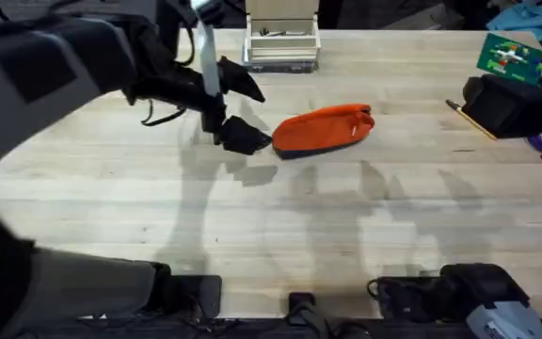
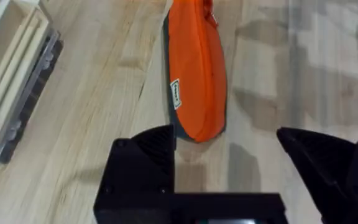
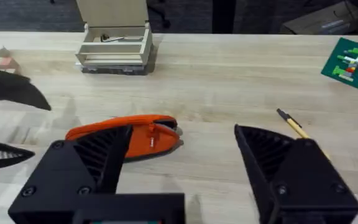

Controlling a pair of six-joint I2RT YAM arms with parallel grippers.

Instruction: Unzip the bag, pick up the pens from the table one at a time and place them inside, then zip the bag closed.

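The orange bag (image 1: 323, 127) lies on the table (image 1: 280, 226) at mid-centre, its length running left to right. My left gripper (image 1: 264, 118) hovers at the bag's left end, open, one finger on each side of that tip. The left wrist view shows the bag (image 2: 194, 81) just ahead of the spread black fingers (image 2: 145, 155). A yellow pen (image 1: 469, 118) with a dark end lies at the right, beside my right arm (image 1: 506, 104). My right gripper (image 3: 185, 165) is open and empty, facing the bag (image 3: 123, 134), with the pen (image 3: 291, 123) off to one side.
A pale wooden box (image 1: 281, 42) on a grey tray stands at the table's back centre. A green plate with small bricks (image 1: 511, 56) sits at the back right, and a purple ring (image 1: 537, 143) peeks out under the right arm. Bare wood spreads in front of the bag.
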